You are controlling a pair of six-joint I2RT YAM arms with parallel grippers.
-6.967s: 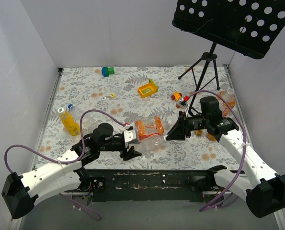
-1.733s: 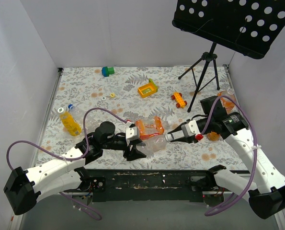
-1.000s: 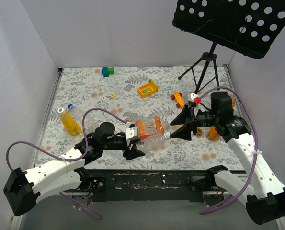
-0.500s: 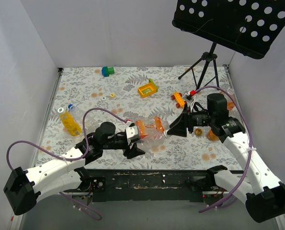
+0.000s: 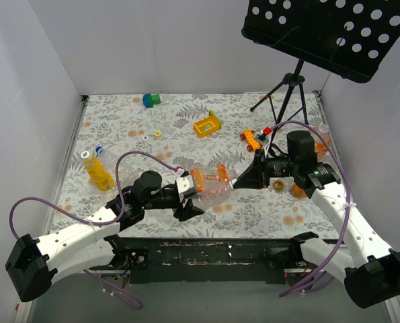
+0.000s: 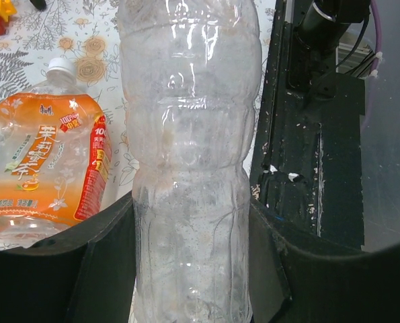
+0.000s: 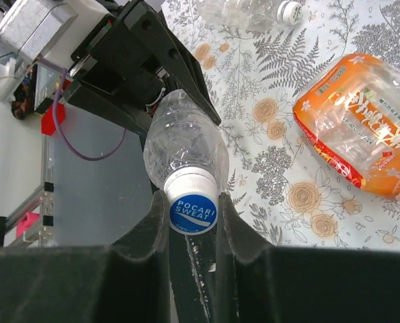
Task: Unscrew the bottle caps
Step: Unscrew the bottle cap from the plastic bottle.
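Observation:
My left gripper [image 5: 188,196] is shut on the body of a clear, colourless bottle [image 5: 213,189] and holds it off the table, neck pointing right. In the left wrist view the bottle [image 6: 189,168] fills the gap between both fingers [image 6: 105,249]. My right gripper [image 5: 237,183] is shut on its blue-and-white cap [image 7: 193,207], with both fingers touching the cap's sides. An orange-labelled bottle [image 5: 211,174] lies on the table just behind; it also shows in the left wrist view [image 6: 45,168] with its white cap [image 6: 60,66] on.
A yellow-liquid bottle [image 5: 97,173] lies at the left, orange bottles [image 5: 319,140] at the right edge. Two loose caps [image 5: 146,134] lie at the back left. A yellow toy tray [image 5: 208,126], an orange toy car [image 5: 252,139], a green-and-blue block [image 5: 150,100] and a music stand tripod [image 5: 287,94] stand further back.
My right gripper has turned at the wrist and risen slightly at the clear bottle's cap end. My left gripper has kept its hold on the bottle, which has lifted a little.

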